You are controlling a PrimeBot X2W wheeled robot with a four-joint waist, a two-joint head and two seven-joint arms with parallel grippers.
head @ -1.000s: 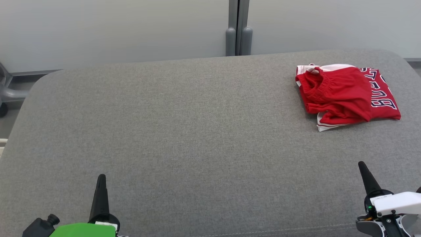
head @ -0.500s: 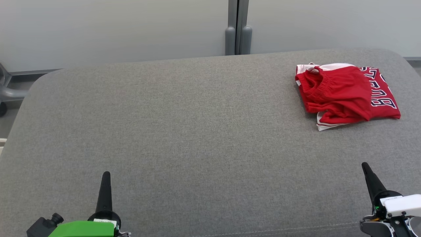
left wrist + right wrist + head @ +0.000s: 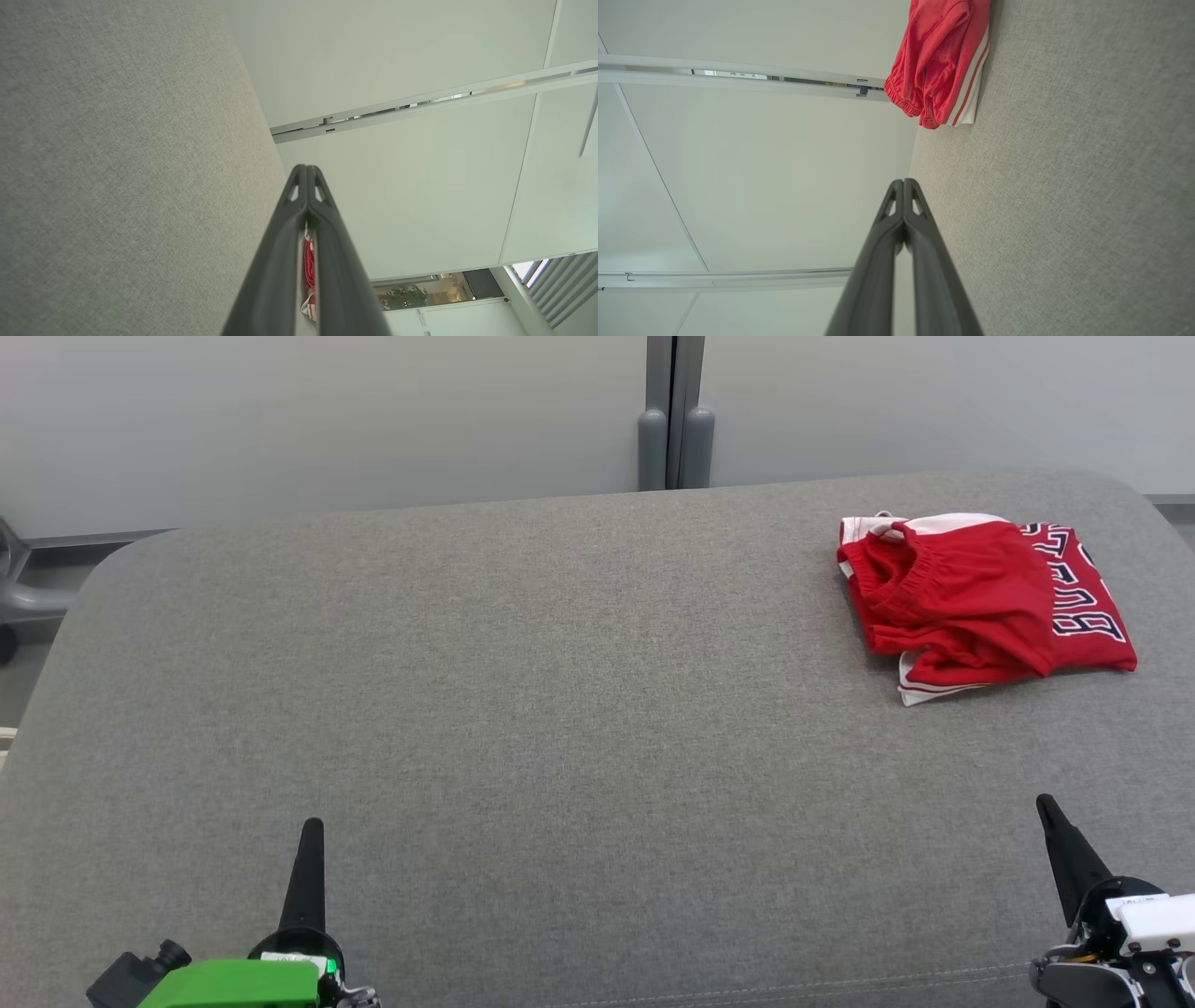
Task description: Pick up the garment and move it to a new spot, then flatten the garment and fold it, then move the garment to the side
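Note:
The garment (image 3: 980,602), red with white trim and dark lettering, lies folded at the far right of the grey padded surface (image 3: 523,709). It also appears at the top of the right wrist view as a garment (image 3: 941,60). A sliver of the garment (image 3: 308,261) peeks between the left fingers' bases. My left gripper (image 3: 312,831) rests at the near left, shut and empty, its tips (image 3: 306,169) pressed together. My right gripper (image 3: 1046,805) sits at the near right, well short of the garment, shut with nothing in it (image 3: 903,183).
A pale wall with a grey vertical post (image 3: 674,415) stands behind the surface. The surface's rounded edge drops off at the far left (image 3: 103,579), with a grey chair base (image 3: 19,597) beyond it. Wide open fabric lies between the two grippers.
Both grippers shifted slightly to the right near the front edge, and the right one drew back a little. The garment has not moved.

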